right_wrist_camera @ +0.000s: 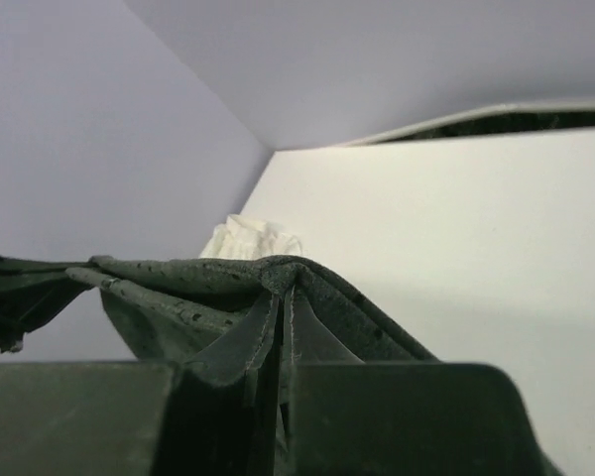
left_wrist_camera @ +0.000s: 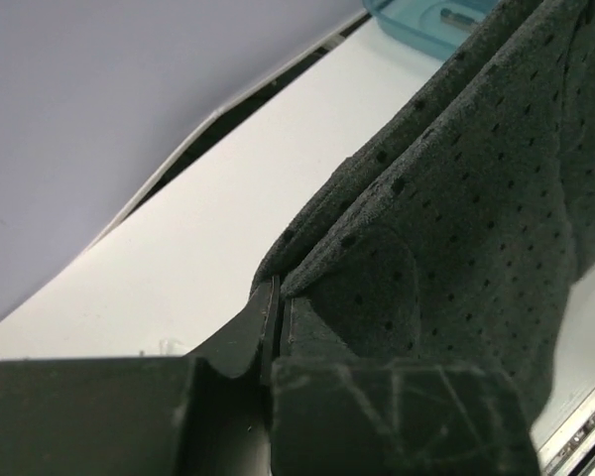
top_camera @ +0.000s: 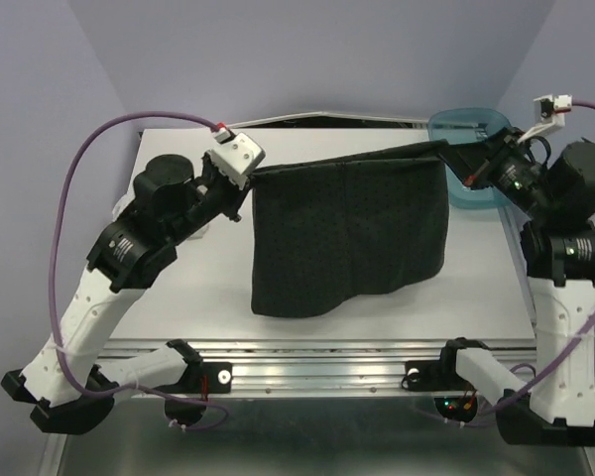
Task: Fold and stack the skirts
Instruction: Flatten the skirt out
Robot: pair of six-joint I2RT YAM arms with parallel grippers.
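The charcoal-black dotted skirt (top_camera: pixel 352 233) hangs stretched between both arms above the table, its lower edge hanging free in the air. My left gripper (top_camera: pixel 250 181) is shut on the skirt's upper left corner; the left wrist view shows the closed tips (left_wrist_camera: pixel 276 297) pinching the dark cloth (left_wrist_camera: pixel 456 198). At the upper right corner my right gripper (top_camera: pixel 454 159) is shut on the cloth, and its jaws (right_wrist_camera: pixel 288 297) meet on a fold of the skirt (right_wrist_camera: pixel 178 283). The white skirt (right_wrist_camera: pixel 250 238) lies bunched by the table's far left, behind the left arm.
A teal plastic bin (top_camera: pixel 466 134) stands at the back right corner, just behind the right gripper, also visible in the left wrist view as the bin (left_wrist_camera: pixel 431 20). The white table (top_camera: pixel 208 288) ends in a metal rail (top_camera: pixel 327 352) at the front.
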